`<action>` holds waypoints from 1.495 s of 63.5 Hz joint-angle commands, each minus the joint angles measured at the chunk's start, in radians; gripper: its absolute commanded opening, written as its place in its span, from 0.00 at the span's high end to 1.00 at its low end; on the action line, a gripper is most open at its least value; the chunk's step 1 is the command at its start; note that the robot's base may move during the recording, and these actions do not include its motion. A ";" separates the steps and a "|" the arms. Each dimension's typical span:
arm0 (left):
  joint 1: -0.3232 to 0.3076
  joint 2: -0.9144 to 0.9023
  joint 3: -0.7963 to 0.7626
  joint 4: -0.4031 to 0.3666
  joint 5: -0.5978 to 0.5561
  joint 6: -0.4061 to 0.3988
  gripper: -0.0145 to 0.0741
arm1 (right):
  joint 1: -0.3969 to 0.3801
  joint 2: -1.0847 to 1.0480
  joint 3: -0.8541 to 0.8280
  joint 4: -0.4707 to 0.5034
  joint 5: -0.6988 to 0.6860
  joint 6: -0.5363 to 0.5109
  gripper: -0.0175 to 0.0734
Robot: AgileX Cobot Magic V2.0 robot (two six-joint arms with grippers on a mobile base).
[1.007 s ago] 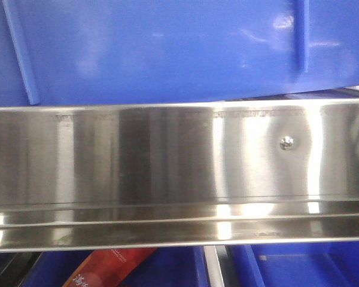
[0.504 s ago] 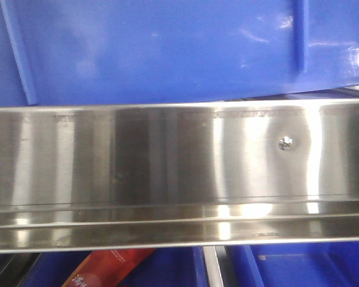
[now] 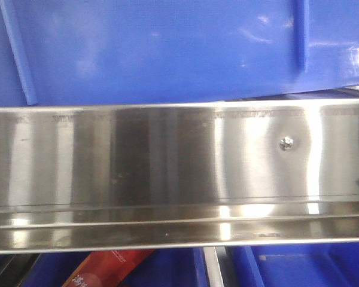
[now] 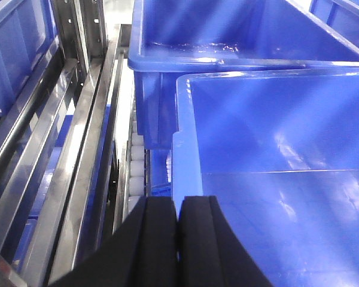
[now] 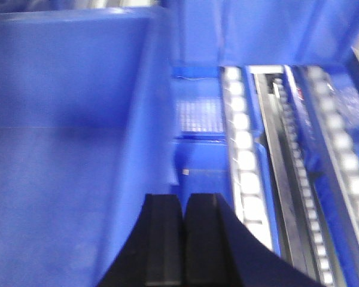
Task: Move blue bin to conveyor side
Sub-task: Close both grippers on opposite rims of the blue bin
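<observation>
Just above the brushed-steel rail (image 3: pixel 137 161), glossy blue bin (image 3: pixel 167 48) wall.

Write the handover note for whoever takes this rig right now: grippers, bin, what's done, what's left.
Left gripper: shut on the left rim of the large glossy blue plastic bin.
Right gripper: shut on the bin's opposite wall, as far as the blurred view shows.
Bin: its wall shows above the brushed-steel rail in the front view; a second blue bin sits close behind it.
Done: two-handed grasp.
Left: carry to the conveyor side, which the wrist views show, then release.
</observation>
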 commanded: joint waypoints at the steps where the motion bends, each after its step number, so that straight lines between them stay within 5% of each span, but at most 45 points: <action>1: -0.006 0.000 -0.010 -0.007 -0.005 -0.001 0.86 | 0.040 0.046 -0.052 -0.055 -0.005 0.006 0.89; 17: -0.006 0.000 -0.010 -0.007 0.029 -0.001 0.86 | 0.050 0.121 -0.135 -0.077 -0.005 0.006 0.86; 27: -0.006 0.000 -0.010 -0.007 0.036 -0.001 0.86 | 0.050 0.121 -0.126 -0.077 -0.005 0.006 0.48; 31: -0.006 0.000 -0.010 -0.007 0.036 -0.001 0.86 | 0.050 0.128 -0.125 -0.077 -0.005 0.006 0.41; 50: -0.006 0.000 -0.010 -0.007 0.048 -0.001 0.86 | 0.050 0.167 -0.074 -0.077 -0.005 0.006 0.47; 66: -0.006 0.000 -0.010 -0.007 0.058 -0.001 0.86 | 0.050 0.167 -0.023 -0.077 -0.005 0.014 0.34; 95: -0.006 0.000 -0.010 -0.007 0.063 -0.001 0.86 | 0.050 0.168 -0.005 -0.077 -0.005 0.085 0.33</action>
